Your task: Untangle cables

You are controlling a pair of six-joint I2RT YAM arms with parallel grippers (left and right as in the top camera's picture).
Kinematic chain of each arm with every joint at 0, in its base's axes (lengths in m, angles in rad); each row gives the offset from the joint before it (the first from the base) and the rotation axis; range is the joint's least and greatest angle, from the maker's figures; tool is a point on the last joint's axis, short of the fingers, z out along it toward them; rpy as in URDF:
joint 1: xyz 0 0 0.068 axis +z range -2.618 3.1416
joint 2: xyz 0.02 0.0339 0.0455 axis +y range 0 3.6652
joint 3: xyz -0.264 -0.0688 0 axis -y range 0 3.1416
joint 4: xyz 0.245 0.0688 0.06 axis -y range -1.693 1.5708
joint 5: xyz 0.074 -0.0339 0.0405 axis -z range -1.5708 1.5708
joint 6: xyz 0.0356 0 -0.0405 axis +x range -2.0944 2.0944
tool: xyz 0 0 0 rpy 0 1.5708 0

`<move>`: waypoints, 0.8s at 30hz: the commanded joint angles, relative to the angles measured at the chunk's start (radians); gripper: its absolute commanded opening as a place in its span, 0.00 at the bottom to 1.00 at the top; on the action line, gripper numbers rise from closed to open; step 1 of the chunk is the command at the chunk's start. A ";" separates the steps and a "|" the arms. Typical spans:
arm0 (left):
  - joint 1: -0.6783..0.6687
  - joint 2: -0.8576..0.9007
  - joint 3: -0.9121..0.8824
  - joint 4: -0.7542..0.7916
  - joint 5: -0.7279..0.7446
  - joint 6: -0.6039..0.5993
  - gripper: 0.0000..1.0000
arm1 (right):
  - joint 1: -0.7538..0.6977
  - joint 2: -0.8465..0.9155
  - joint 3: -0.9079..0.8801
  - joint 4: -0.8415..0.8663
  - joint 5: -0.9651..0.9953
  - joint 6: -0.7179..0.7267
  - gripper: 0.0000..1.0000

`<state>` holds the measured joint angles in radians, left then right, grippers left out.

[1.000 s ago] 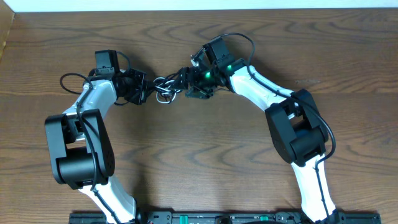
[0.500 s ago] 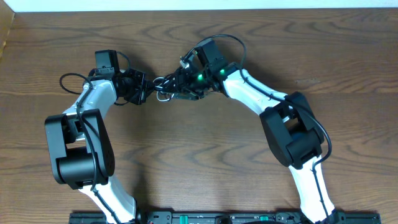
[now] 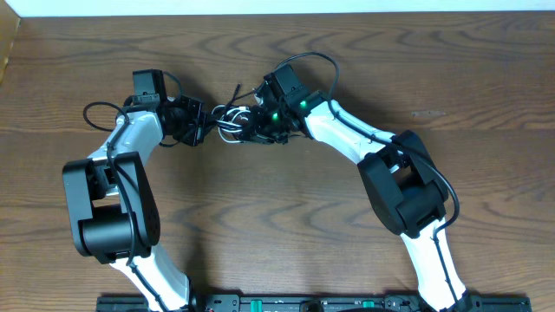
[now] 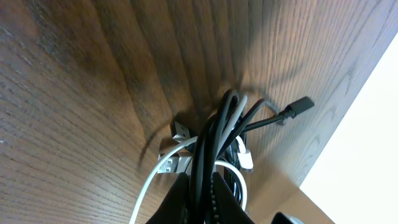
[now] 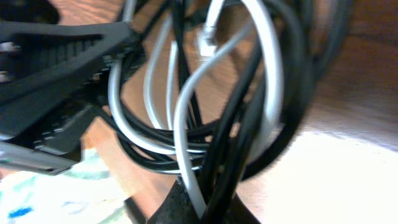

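On the brown wood-grain table (image 3: pixel 286 225) the two arms meet near the far middle, and between them sits a tangled bundle (image 3: pixel 231 121) made of a thin black cable (image 4: pixel 214 134) and a thinner white cable (image 4: pixel 144 193) looped through each other. The left gripper (image 3: pixel 201 126) is at the bundle's left side and the right gripper (image 3: pixel 253 128) at its right side, so the knot is just beside both sets of fingertips. In the left wrist view the left gripper's jaws are drawn tight together at the bottom edge, pinching several black strands with white strands pressed alongside them; the strands rise from the pinch toward the table top. Beyond that grip a black end plug (image 4: pixel 302 104) sticks out to the right, clear of the loops, and a silver-tipped plug (image 4: pixel 180 131) lies against the wood on the left of the strands, with another pale plug just below it. In the right wrist view the right gripper (image 5: pixel 200 200) is likewise closed – black and white strands run straight down into its narrowed tips – and the loops fan out above it, white arcs crossing black ones. A small white plug (image 5: pixel 208 38) hangs among those loops near the top. The dark body of the left gripper fills the left of that view, just beside the bundle. How many loops each gripper actually clamps cannot be told – the strands overlap too closely.
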<state>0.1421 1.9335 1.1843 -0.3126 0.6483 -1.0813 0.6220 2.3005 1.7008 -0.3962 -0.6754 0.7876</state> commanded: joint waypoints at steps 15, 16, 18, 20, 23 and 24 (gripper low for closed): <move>0.002 -0.020 -0.002 -0.024 -0.005 -0.063 0.07 | -0.005 -0.027 0.006 0.023 0.109 -0.089 0.36; 0.002 -0.020 -0.002 -0.028 -0.005 -0.075 0.07 | -0.005 -0.027 0.006 0.031 0.109 -0.089 0.36; 0.002 -0.020 -0.002 -0.043 -0.004 -0.106 0.07 | -0.005 -0.027 0.006 0.039 0.108 -0.086 0.37; 0.002 -0.020 -0.002 -0.062 0.003 -0.141 0.07 | -0.005 -0.027 0.006 0.041 0.108 -0.086 0.38; 0.003 -0.020 -0.002 -0.102 0.055 -0.233 0.08 | -0.006 -0.027 0.006 0.051 0.109 -0.086 0.41; 0.003 -0.020 -0.002 -0.106 0.070 -0.252 0.07 | -0.007 -0.027 0.006 0.060 0.109 -0.086 0.41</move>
<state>0.1421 1.9335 1.1843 -0.3954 0.6621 -1.2270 0.6170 2.3005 1.7008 -0.3519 -0.5747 0.7128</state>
